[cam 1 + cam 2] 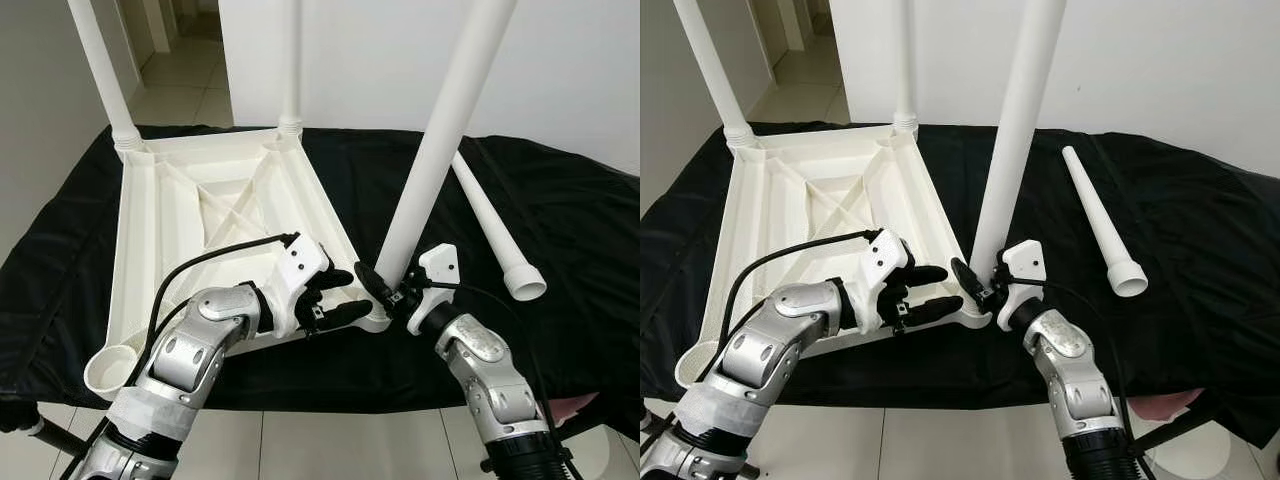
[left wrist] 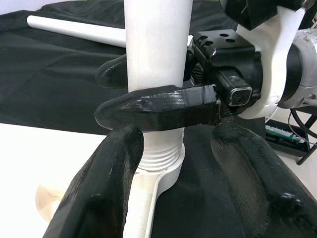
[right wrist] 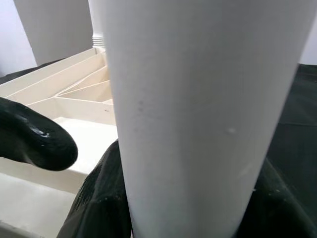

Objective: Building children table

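Observation:
The white children's table (image 1: 140, 230) lies upside down on a black cloth. Two legs (image 1: 100, 70) stand screwed in at its far corners. A third white leg (image 1: 440, 140) stands tilted at the near right corner, its threaded end (image 2: 161, 153) at the corner socket. My right gripper (image 1: 385, 283) is shut on this leg just above the thread. My left gripper (image 1: 338, 297) is open beside it, with its fingers (image 2: 106, 188) on either side of the corner and touching the table's edge. The fourth leg (image 1: 495, 230) lies loose on the cloth to the right.
The empty near left corner socket (image 1: 112, 368) lies just inside the cloth's front edge. The black cloth (image 1: 560, 250) stretches wide to the right of the table. A white wall stands behind, and tiled floor (image 1: 330, 445) lies below the front edge.

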